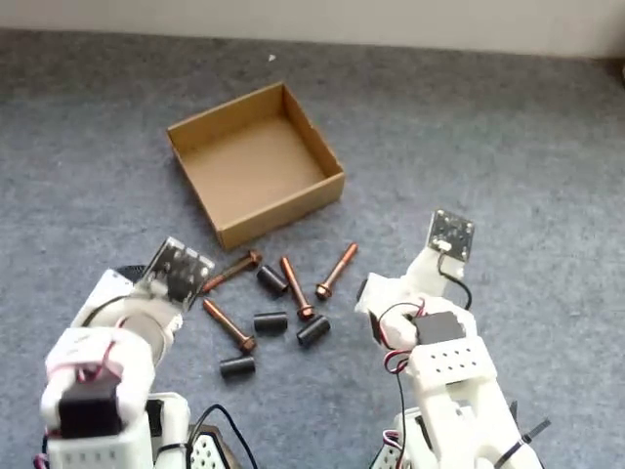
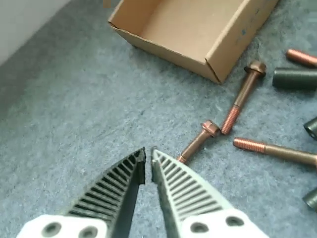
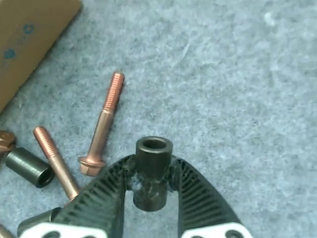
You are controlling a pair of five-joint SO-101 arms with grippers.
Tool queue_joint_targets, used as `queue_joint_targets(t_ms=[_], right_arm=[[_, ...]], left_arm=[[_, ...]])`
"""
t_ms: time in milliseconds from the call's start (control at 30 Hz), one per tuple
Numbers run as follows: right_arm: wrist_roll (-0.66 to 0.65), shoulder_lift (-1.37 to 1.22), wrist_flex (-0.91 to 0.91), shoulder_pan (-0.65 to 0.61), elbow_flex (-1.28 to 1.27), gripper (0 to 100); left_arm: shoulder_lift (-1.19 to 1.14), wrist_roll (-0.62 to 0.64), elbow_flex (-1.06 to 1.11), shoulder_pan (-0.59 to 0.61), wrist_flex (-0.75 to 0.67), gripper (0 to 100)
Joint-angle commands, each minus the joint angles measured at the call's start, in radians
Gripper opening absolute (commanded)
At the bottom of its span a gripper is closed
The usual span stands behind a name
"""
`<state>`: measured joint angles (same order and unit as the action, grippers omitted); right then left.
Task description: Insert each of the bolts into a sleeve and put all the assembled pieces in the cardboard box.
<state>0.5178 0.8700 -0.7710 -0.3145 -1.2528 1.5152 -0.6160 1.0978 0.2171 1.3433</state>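
The open cardboard box [image 1: 254,161] stands empty at the back of the grey carpet. In front of it lie several copper bolts [image 1: 296,286] and dark sleeves [image 1: 270,322], loose and mixed together. My right gripper [image 3: 151,166] is shut on one dark sleeve [image 3: 154,148], held upright just above the carpet, to the right of the pile. A bolt [image 3: 104,126] lies beside it. My left gripper [image 2: 148,159] is shut with nothing in it, raised over the carpet to the left of the pile. The nearest bolt [image 2: 198,141] lies just ahead of its tips.
The box's corner [image 2: 213,67] stands a short way beyond the left gripper, with another bolt [image 2: 245,94] lying near it. Bare carpet stretches to the left of the box and to the right of the right arm [image 1: 430,293].
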Motion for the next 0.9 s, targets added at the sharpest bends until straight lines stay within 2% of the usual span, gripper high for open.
queue_joint_targets(t_ms=[0, 100, 200, 300, 567, 867], right_arm=[[-0.011, 0.03, 0.024, 0.041, 0.013, 0.5], [-0.011, 0.03, 0.024, 0.07, 0.013, 0.5], [-0.011, 0.03, 0.024, 0.096, 0.013, 0.5], [-0.011, 0.03, 0.024, 0.116, 0.013, 0.5], [-0.011, 0.03, 0.024, 0.122, 0.013, 0.5], [-0.011, 0.03, 0.024, 0.122, 0.012, 0.5]], left_arm=[[-0.274, -0.094, -0.111, -0.061, 0.005, 19], [-0.398, -0.201, -0.14, -0.114, -0.003, 24], [-0.492, -0.365, -0.148, -0.186, -0.005, 22], [-0.568, -0.473, -0.143, -0.263, -0.015, 21], [-0.785, -0.551, -0.142, -0.358, -0.187, 21], [-1.017, -0.698, -0.148, -0.361, -0.232, 21]])
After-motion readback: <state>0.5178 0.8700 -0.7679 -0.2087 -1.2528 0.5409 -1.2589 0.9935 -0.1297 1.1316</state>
